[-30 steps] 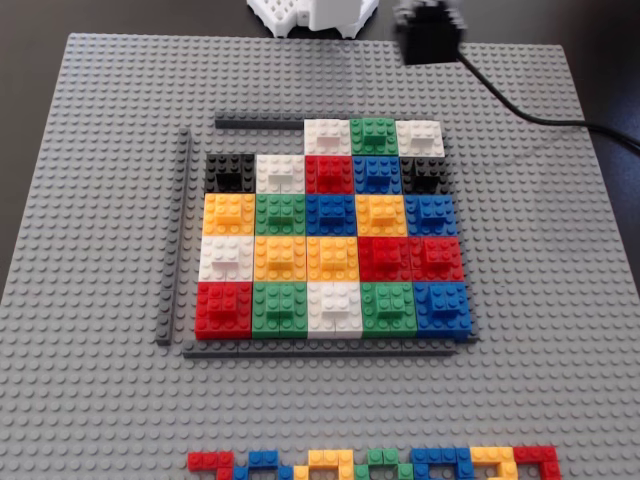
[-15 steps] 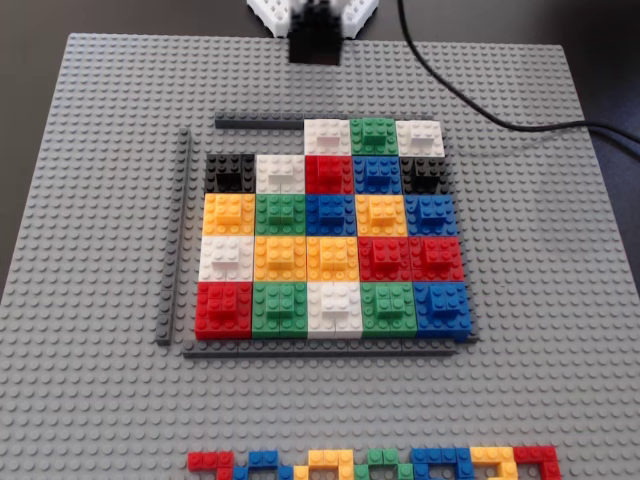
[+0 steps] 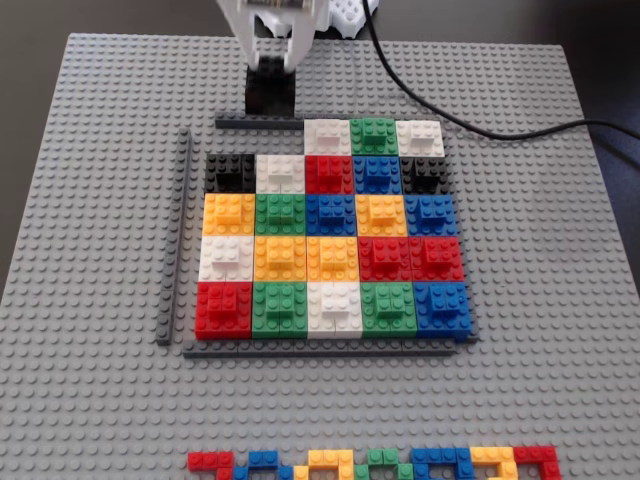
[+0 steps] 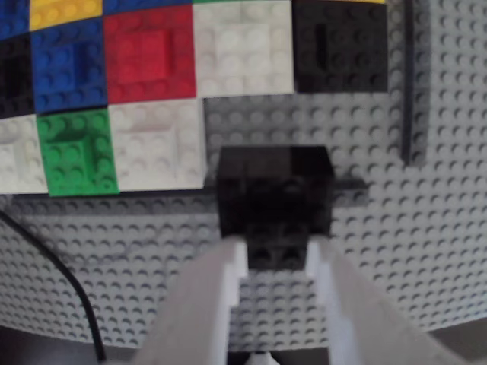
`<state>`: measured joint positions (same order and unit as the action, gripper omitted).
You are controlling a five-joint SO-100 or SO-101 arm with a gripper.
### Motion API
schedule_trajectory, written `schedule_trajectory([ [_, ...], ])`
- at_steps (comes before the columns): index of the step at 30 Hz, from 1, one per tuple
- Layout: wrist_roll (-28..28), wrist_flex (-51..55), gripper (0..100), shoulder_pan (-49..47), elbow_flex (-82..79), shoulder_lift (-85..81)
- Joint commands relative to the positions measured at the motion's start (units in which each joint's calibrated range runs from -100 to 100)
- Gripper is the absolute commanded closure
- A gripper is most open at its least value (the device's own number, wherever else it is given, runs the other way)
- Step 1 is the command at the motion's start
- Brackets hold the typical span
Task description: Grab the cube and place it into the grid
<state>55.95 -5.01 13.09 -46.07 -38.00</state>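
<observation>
The cube (image 4: 274,198) is a small hard plastic block, light and rigid, so it should take a firm pinch without harm, though its smooth moulded sides look slippery and could let it pivot if the hold is off-centre. The white gripper (image 4: 275,255) has its two fingers pinching the narrower studded piece on the block's top, which seems the natural place to hold, since that leaves the wide base free to seat on studs. In the fixed view the cube (image 3: 270,92) hangs at the top of the grey baseplate (image 3: 90,200), just above the dark strip (image 3: 240,123) that frames the grid (image 3: 330,240) along its far edge, roughly in line with the empty cells in the top row beside the white block (image 3: 326,136). The block is roughly cubic with no clear long axis; its studded top points up into the gripper, its flat base faces the baseplate, and its sides look nearly square to the grid lines, so little turning should be needed
</observation>
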Motion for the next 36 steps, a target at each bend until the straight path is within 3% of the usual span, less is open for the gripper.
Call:
schedule_trajectory([
  [1, 0.4, -2.7, 97, 0.7, -0.6, 2.1],
  [36, -1.6, -7.0, 96, -2.6, -2.1, 10.2],
])
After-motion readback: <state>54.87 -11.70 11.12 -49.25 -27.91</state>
